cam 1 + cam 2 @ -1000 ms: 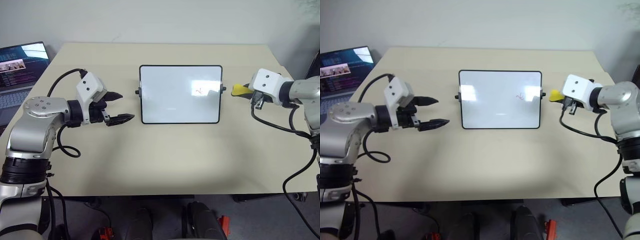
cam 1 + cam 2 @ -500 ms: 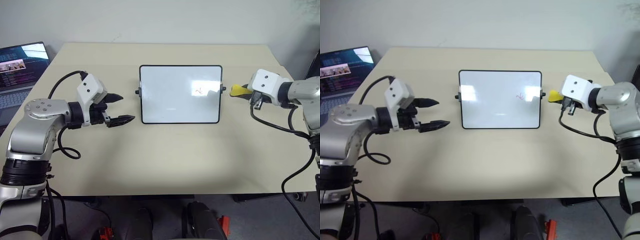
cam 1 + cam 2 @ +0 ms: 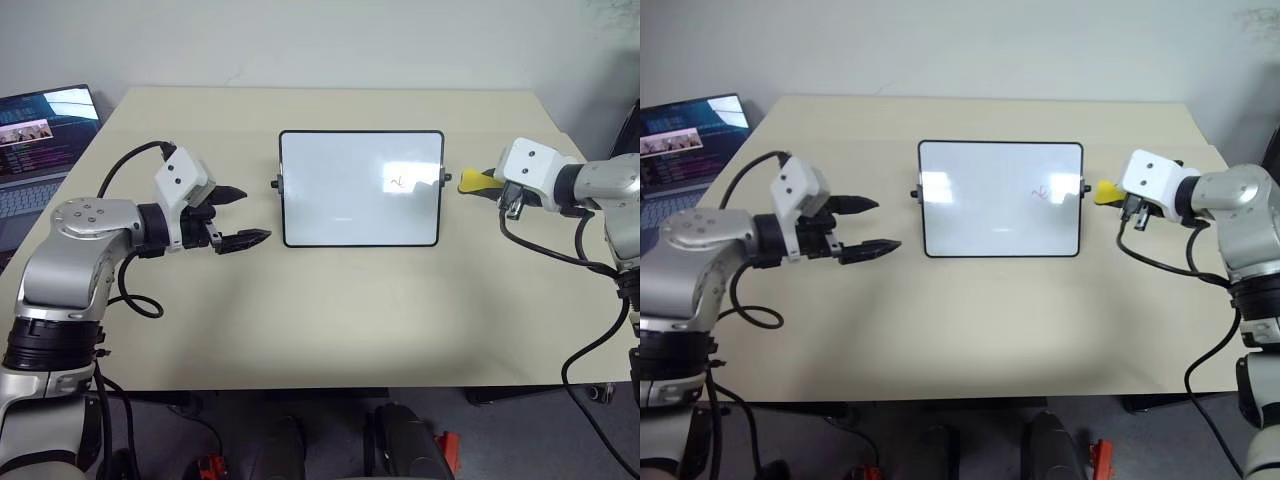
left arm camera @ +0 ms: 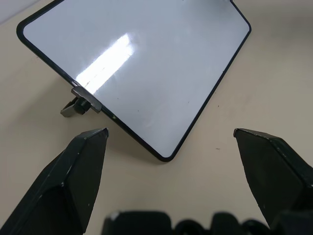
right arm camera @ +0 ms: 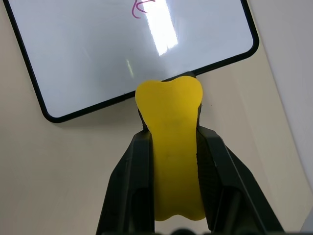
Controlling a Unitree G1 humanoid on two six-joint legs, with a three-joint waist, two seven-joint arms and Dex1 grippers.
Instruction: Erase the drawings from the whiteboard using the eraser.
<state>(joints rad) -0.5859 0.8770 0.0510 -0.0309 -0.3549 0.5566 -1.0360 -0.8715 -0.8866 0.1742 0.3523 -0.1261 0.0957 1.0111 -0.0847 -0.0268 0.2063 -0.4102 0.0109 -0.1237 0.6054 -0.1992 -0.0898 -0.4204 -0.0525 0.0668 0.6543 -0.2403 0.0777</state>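
Your eraser (image 5: pixel 172 147) is a smooth bright yellow block with a lobed, bone-like end, pinched between the two black fingers of the right gripper (image 5: pixel 172 142), whose jaws are clamped narrow onto its sides. In the left eye view it sits at the right of the frame, its yellow tip poking out toward the board's right side knob; whether it touches the knob you cannot tell.

The whiteboard (image 3: pixel 361 188) fills the centre of the frame: a glossy white rectangle with a thin black frame, rounded corners and small black knobs at both sides, carrying streaks of glare. One small reddish scribble (image 3: pixel 397 182) of the drawings sits in the board's right half, above mid-height; other marks are too faint to make out.

Left of the board, the left gripper (image 3: pixel 240 214) hangs above the table (image 3: pixel 330 320) with its tapered black fingers spread wide, holding nothing, near the board's left edge but apart from it.

The table is a matte beige slab. A laptop (image 3: pixel 40 135) with a lit screen sits at the upper left.
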